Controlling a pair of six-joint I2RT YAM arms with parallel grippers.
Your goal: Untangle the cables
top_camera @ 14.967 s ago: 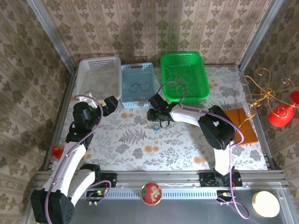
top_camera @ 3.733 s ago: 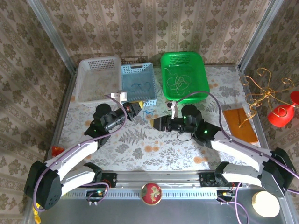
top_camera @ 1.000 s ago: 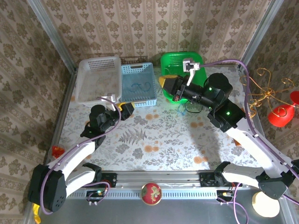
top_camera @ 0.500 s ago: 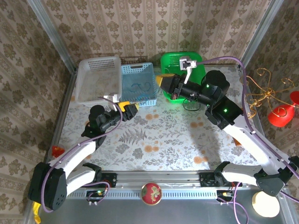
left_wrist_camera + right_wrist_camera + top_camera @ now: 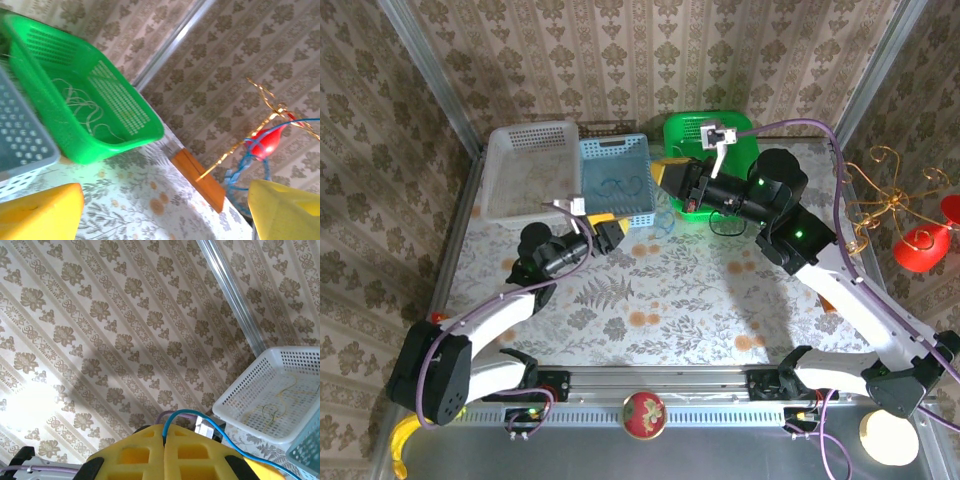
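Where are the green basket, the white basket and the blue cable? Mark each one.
green basket (image 5: 117, 102), left wrist view, perforated inner wall.
white basket (image 5: 248, 385), right wrist view, perforated side wall.
blue cable (image 5: 192, 413), right wrist view, top of its loop.

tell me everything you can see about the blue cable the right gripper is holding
The blue cable is a thin, glossy, flexible wire. It is pinched by the right gripper, in the seam where its yellow jaws meet shut. From there it arches up, then slopes down toward the lower right of the wrist view.
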